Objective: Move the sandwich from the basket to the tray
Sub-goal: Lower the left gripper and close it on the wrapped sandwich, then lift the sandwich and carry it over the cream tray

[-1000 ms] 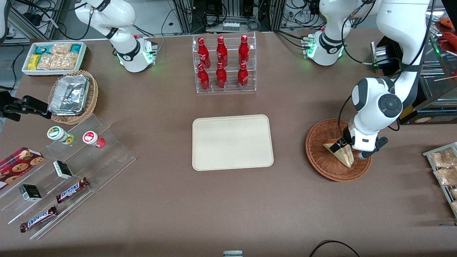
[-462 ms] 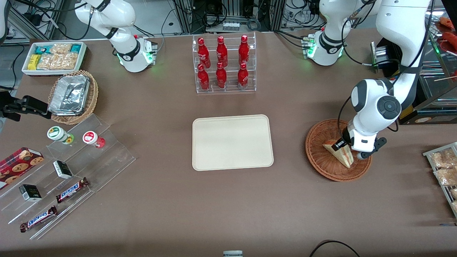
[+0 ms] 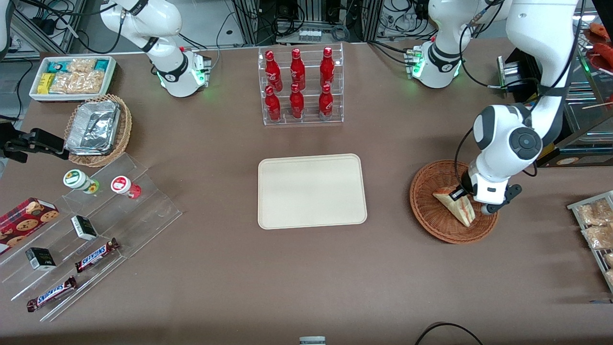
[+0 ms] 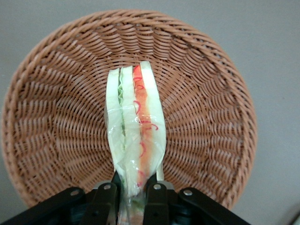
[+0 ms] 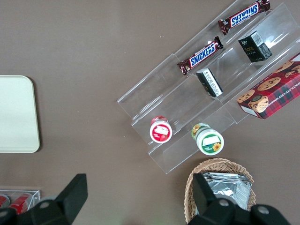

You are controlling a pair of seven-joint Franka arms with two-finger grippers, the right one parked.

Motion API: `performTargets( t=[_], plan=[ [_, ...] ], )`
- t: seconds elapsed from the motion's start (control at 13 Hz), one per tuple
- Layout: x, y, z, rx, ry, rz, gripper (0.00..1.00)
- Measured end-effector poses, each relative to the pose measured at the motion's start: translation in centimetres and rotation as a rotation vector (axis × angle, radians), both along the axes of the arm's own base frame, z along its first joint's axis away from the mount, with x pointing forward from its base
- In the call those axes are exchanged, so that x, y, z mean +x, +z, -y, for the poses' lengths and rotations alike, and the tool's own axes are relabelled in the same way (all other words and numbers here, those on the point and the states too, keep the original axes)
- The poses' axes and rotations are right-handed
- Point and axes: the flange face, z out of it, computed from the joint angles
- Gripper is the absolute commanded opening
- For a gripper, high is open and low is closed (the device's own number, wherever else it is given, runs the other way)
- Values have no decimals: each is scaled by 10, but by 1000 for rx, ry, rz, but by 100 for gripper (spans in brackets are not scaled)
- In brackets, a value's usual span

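Note:
The sandwich [image 3: 455,205], a clear-wrapped pale wedge with a red and green filling stripe [image 4: 137,136], rests on the floor of the round reddish-brown wicker basket [image 3: 427,211]. My gripper [image 3: 463,195] is shut on one end of the sandwich; in the left wrist view the black fingers [image 4: 106,199] press the wrapper from both sides over the basket [image 4: 56,122]. The cream tray [image 3: 311,190] lies flat at the table's middle with nothing on it, toward the parked arm from the basket.
A clear rack of red bottles [image 3: 299,86] stands farther from the front camera than the tray. Packed snacks [image 3: 594,225] lie at the working arm's table edge. An acrylic stand with candy bars [image 3: 96,225] and a foil-filled basket [image 3: 98,129] sit toward the parked arm's end.
The gripper has shut on the sandwich; the wedge has tilted so its filling side shows more in the front view.

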Motion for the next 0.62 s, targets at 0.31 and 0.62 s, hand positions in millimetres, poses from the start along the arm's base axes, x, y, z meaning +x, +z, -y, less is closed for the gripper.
performTargets(
  t=[0.31,0.62],
  plan=[
    [24,101,55,-5,-95,-25,0],
    [23,165,137,-38,-198,23,0]
  ],
)
